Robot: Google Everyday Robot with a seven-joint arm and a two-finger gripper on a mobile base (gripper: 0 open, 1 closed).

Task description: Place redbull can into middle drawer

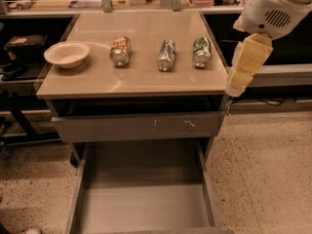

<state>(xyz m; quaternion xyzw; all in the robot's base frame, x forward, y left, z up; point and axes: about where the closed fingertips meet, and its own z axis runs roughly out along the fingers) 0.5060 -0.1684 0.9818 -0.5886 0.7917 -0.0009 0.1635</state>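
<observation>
The redbull can [166, 55], slim and silver with blue patches, lies on its side in the middle of the tan tabletop [136, 82]. The middle drawer [141, 206] is pulled out below the table, with nothing on its flat grey bottom. My gripper [242, 69], cream-coloured, hangs from the white arm [273, 9] at the table's right edge. It is to the right of the redbull can and a little nearer the front, and holds nothing that I can see.
An orange-tan patterned can [120, 50] lies left of the redbull can and a green can [201, 51] lies right of it. A white bowl [67, 54] sits at the table's left. The shut drawer front [139, 126] with white scratches is above the open drawer.
</observation>
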